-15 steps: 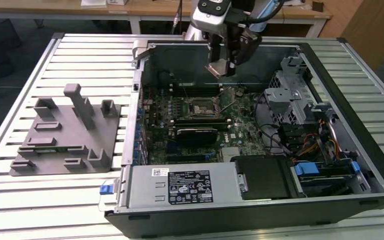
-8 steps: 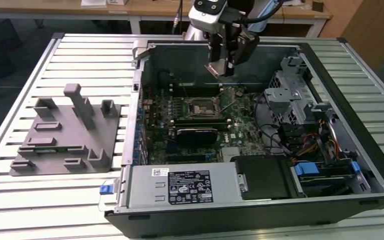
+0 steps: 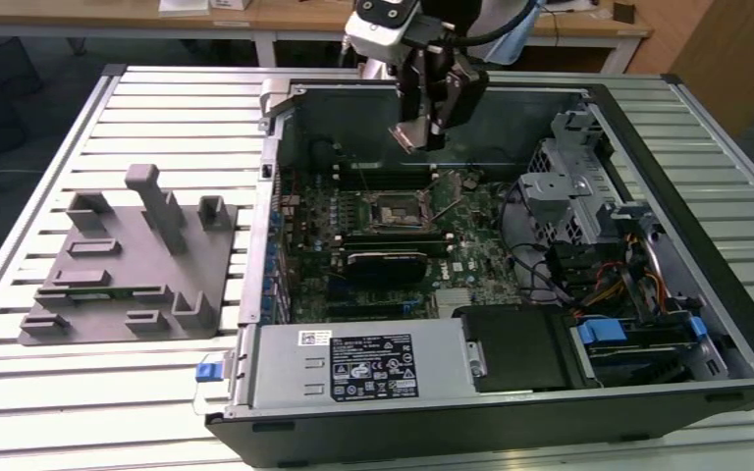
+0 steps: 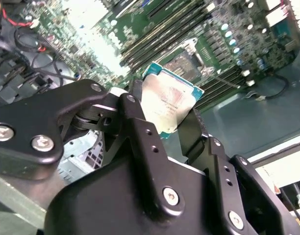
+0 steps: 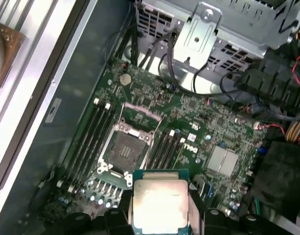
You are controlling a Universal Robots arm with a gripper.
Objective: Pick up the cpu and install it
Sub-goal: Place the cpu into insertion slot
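My gripper (image 3: 415,134) hangs over the far part of the open computer case, shut on the cpu (image 3: 412,135). The cpu (image 4: 167,105) is a small flat square chip with a pale silver top and a green edge, pinched between the two black fingers (image 4: 191,134). In the first wrist view the cpu (image 5: 159,201) sits in front of the open socket (image 5: 124,148) on the green motherboard (image 5: 199,117). In the exterior view the socket (image 3: 396,208) lies below the gripper, a good way under the chip.
The black case (image 3: 509,255) stands open on a slatted metal table (image 3: 168,108). A grey plastic tray with upright posts (image 3: 129,265) lies to the exterior view's left of the case. Metal drive cages (image 3: 573,186), loose cables (image 3: 600,285) and the power supply (image 3: 364,368) crowd the case.
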